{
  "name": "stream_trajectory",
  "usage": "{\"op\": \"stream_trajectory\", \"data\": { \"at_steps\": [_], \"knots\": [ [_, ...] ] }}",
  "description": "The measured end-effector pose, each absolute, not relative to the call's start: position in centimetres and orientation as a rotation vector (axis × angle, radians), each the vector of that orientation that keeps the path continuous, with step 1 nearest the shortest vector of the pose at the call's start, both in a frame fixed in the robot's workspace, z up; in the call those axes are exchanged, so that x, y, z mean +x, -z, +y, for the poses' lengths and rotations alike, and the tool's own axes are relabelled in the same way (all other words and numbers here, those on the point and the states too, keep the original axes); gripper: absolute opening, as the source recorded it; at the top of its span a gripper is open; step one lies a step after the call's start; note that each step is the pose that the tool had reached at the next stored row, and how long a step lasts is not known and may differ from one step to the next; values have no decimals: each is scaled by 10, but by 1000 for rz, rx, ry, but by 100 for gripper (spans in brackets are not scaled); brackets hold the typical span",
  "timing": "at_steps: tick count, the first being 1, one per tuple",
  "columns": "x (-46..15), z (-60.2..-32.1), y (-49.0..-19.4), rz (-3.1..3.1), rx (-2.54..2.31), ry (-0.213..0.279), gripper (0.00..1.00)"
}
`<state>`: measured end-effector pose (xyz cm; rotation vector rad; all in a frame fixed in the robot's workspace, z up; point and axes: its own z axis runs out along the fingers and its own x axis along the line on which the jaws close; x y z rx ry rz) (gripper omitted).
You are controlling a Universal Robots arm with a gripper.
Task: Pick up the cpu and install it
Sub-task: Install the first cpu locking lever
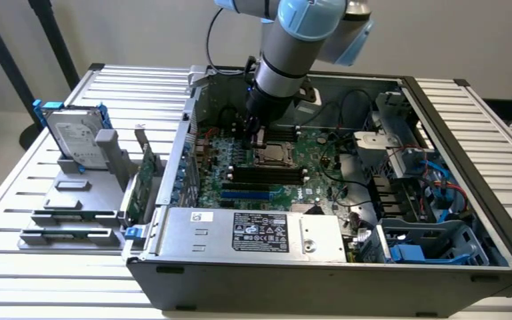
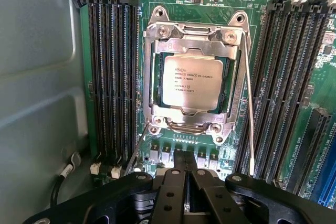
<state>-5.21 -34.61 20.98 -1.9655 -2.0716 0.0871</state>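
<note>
The gripper is seen shut, its two fingers pressed together with nothing between them; no part is held. In the exterior view the gripper is hung low inside the open computer case, just over the motherboard, with the cpu close by at about four o'clock from it. In the wrist view the cpu is found lying flat and square in its socket – silver top upward, metal frame around its edges; it is touched by no finger. Black memory slots are set at six o'clock of the socket in the exterior view; a hard drive is stood on a rack outside the case, at nine o'clock. The picking and seating are judged done – whether the thin wire lever beside the socket is latched cannot be told
</note>
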Motion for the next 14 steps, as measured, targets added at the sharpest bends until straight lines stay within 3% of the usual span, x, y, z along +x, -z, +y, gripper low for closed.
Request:
{"op": "stream_trajectory", "data": {
  "at_steps": [14],
  "knots": [
    [-59, -347, -210, -2070, -1967, -86, 11]
  ]
}}
